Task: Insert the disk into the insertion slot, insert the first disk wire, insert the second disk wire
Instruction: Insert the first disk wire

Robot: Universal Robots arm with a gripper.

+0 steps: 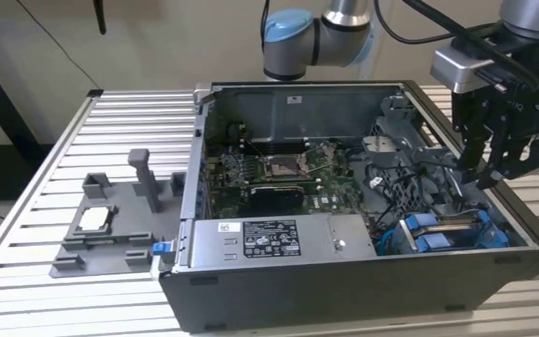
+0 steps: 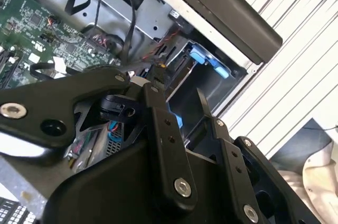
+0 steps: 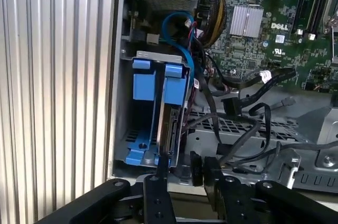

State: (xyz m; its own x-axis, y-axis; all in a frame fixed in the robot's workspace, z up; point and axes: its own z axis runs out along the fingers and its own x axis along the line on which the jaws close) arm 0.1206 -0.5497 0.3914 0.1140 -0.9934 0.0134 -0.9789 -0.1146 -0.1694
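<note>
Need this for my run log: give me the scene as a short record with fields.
gripper: open, close to the disk's end
disk: on edge in its blue carrier, seated in the insertion slot
black cables: loose beside the slot; plugged into the disk or not, cannot tell
computer case: open, on the slatted table
grey tray: on the table, at the exterior view's left of the case

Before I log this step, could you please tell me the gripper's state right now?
Gripper: open, holding nothing.
</note>
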